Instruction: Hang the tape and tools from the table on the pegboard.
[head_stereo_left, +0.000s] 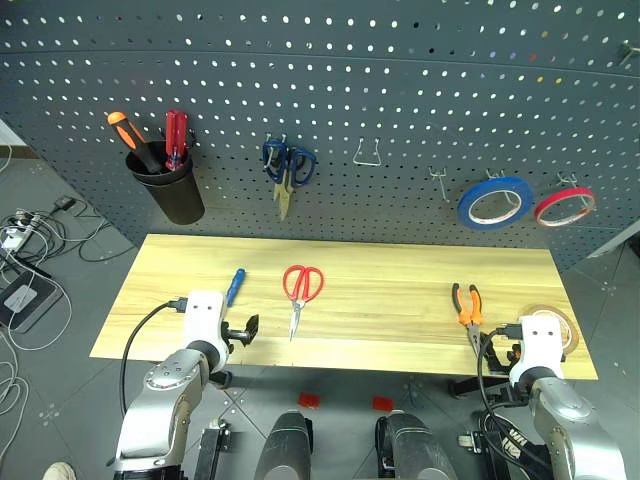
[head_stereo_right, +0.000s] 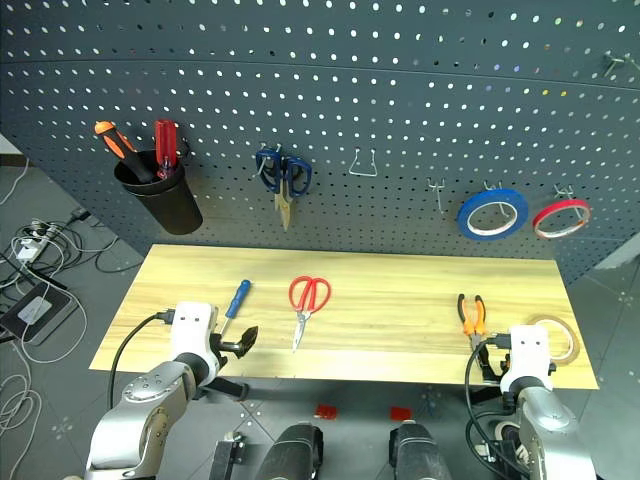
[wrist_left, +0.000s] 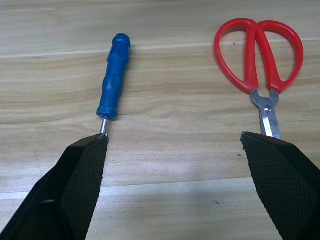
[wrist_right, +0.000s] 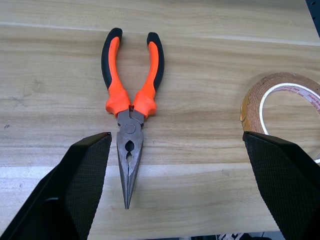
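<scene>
On the table (head_stereo_left: 400, 290), all four task items are lying flat, none yet hanging on the pegboard (head_stereo_left: 400, 100)

Toward the right end, the tape (wrist_right: 280, 107) is resting near the front edge with the pliers (head_stereo_left: 467, 308) just beside it, while the scissors (head_stereo_left: 302, 288) and the small blue screwdriver (head_stereo_left: 234, 286) are sitting toward the left; the right gripper (wrist_right: 175, 185) is hovering with its fingers spread wide over the pliers and tape, the left gripper (wrist_left: 175, 185) likewise spread above the screwdriver tip and scissor blades, neither clamping anything, so every hanging step is remaining; the tape roll is being partly cut off by the right wrist view's edge and partly hidden behind the right wrist in the head views, and which bare hooks are meant for which item is hard to judge
</scene>
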